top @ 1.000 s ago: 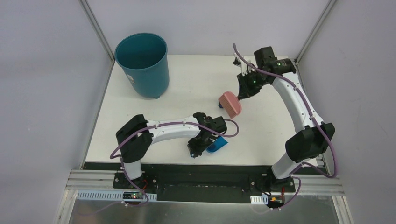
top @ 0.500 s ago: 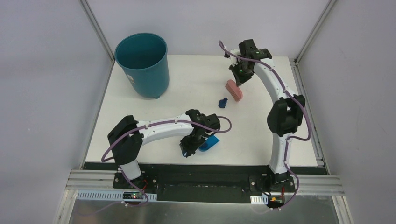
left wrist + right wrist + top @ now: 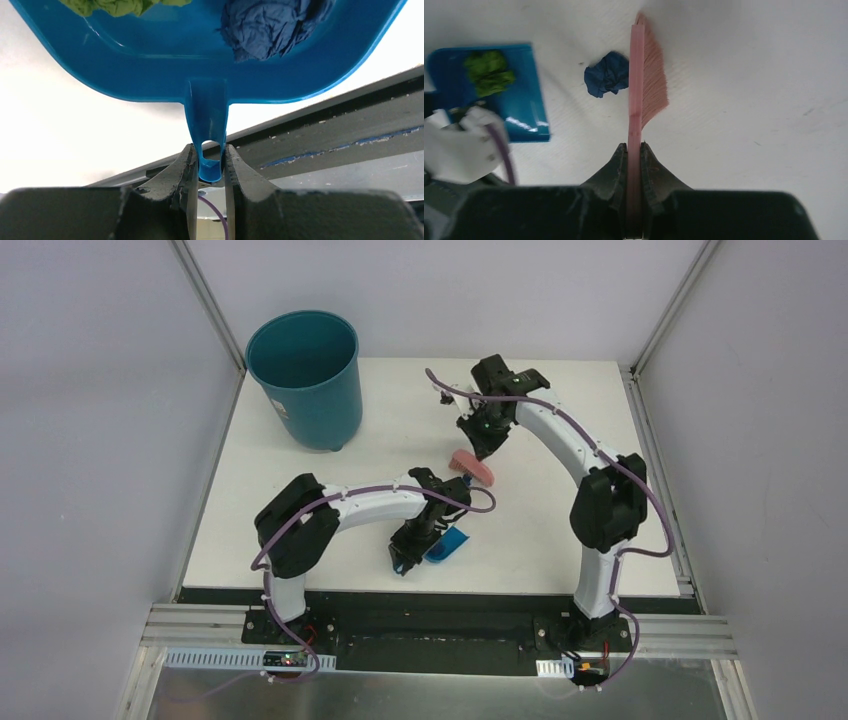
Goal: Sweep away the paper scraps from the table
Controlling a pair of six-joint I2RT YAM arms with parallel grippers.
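Scraps [image 3: 606, 75] first: a green scrap [image 3: 489, 72] sits in the dustpan [image 3: 524, 115], whose handle your left gripper [image 3: 209, 170] pinches. Past its lip, a blue scrap [image 3: 610, 70] lies on the table [image 3: 749, 75] against the brush [image 3: 649, 75]. Your right gripper [image 3: 634, 150] clamps that brush and has just nudged the scrap nearer — one short push should load it.

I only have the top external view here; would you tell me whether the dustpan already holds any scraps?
Observer: Yes, the left wrist view shows an olive-green wad and a dark blue wad inside the blue dustpan.
Operator: Is any scrap outside it?
Observer: A dark blue scrap lies against the pink brush, on its dustpan side.
Operator: How is the dustpan held?
Observer: The left gripper pinches the very end of its handle.
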